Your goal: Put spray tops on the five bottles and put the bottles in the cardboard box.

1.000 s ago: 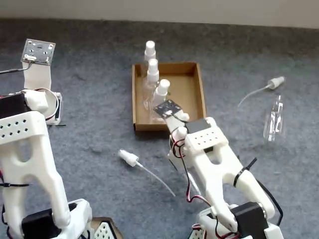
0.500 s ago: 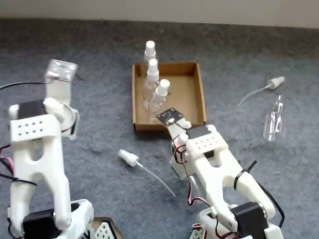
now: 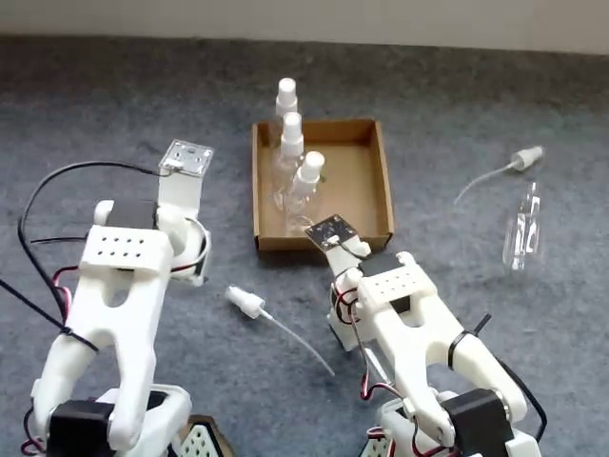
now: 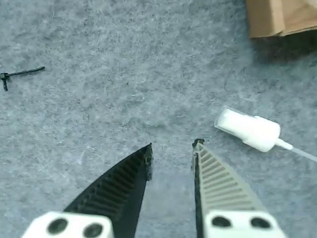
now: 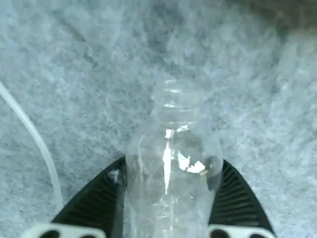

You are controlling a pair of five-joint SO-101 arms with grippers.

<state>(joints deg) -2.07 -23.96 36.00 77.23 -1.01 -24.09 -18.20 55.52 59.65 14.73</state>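
So: left arm (image 3: 122, 286) stands to the near left of the cardboard box (image 3: 354, 186). Its forearm leans toward the box and its wrist points down at the grey carpet (image 3: 457, 86). Right arm (image 3: 409, 305) is at the box's near right corner, wrist board just in front of the near wall, also angled down.

Box: open top, shallow, brown, sitting flat. Three capped bottles (image 3: 291, 143) stand upright in a line along its left side, with clear bodies and white spray heads. The two nearer ones are inside. The far one is at the far wall; can't tell if it is inside or just behind.

Right gripper (image 5: 172, 171): jaws clamped on the held bottle (image 5: 171, 134), one black finger on each side of the body. The bottle is clear plastic with a bare threaded neck and no top, low over the carpet just in front of the box.

Spare bottle (image 3: 521, 233): clear, uncapped, lying on its side well right of the box.

Left gripper (image 4: 173, 146): jaws partly open, nothing between them, tips low over the carpet near the box's near left corner.

Loose spray top (image 4: 247, 130): white head with a thin dip tube, lying flat in front of the box. It is just beside the left gripper's pale finger, not touching. Second spray top (image 3: 526, 156) lies right of the box, beyond the spare bottle.

Black cable tie (image 4: 20, 74) lies on the carpet, left of the box.
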